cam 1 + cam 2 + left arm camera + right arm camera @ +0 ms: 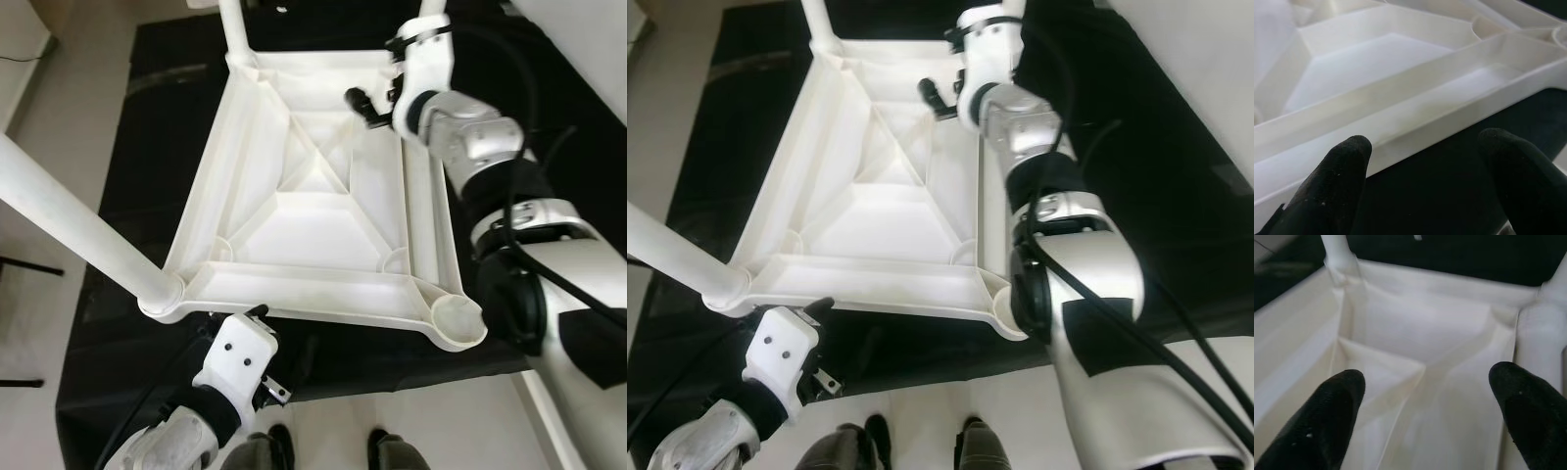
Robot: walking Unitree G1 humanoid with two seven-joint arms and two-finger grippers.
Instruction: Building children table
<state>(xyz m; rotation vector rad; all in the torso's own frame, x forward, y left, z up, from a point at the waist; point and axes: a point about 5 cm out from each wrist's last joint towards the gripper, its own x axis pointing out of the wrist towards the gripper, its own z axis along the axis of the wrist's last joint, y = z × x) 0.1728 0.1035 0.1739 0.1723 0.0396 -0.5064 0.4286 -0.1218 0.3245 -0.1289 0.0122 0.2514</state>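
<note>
Tabletop (pixel 313 220): white moulded plastic, smooth and matt, lying underside up on a black mat (pixel 157 117); square outline with rounded corners.
Underside: raised rim all round, diagonal ribs running from the corners and crossing at the centre, shallow troughs along each edge.
Sockets: round cup at each corner; the near right socket (pixel 458 320) is open, with no leg in it.
Legs: white round tube (pixel 73 223) seated in the near left corner, rising toward the camera; another tube (pixel 233 27) stands at the far left corner; a third (pixel 1542 333) stands at the far right corner, just beside the right gripper.
Mat: black sheet, slightly creased, spread over a table; the tabletop sits near its middle.
Left gripper (pixel 1430 161): low at the near edge of the tabletop, close to the near left corner, white wrist housing angled up; black fingers (pixel 1337 181) spread apart, holding nothing, rim just ahead of them.
Right gripper (pixel 1430 396): arm stretched over the right edge, bent at the elbow, reaching to the far right corner; fingers (pixel 1327 421) spread wide above the ribbed underside, nothing between them.
Person: two dark shoes (pixel 279 443) on the floor at the near edge of the mat.
</note>
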